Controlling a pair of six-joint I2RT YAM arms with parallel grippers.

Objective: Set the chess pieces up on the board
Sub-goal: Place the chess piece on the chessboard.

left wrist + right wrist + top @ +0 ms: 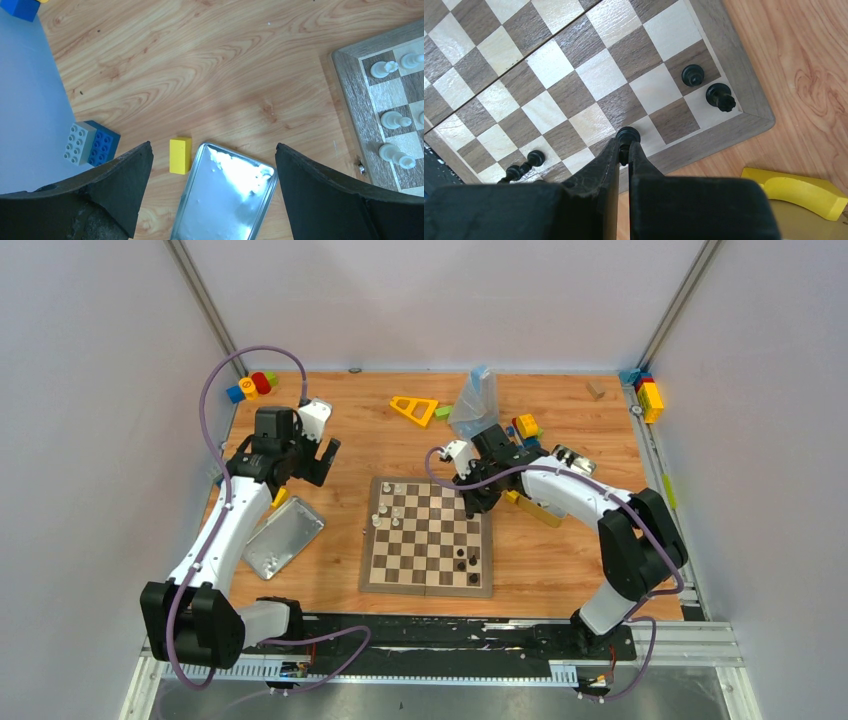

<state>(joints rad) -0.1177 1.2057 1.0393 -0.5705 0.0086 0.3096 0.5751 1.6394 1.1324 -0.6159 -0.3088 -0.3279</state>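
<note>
Lid of shiny metal lay flat, just beside a yellow block. Left gripper hung above it, fingers spread wide. Right gripper pinched one black chess piece tight over an edge square of the board, near two other black pieces.

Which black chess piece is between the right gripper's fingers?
The black piece pinched by the right gripper at its tips; the other black pieces on the board stand apart, untouched.
</note>
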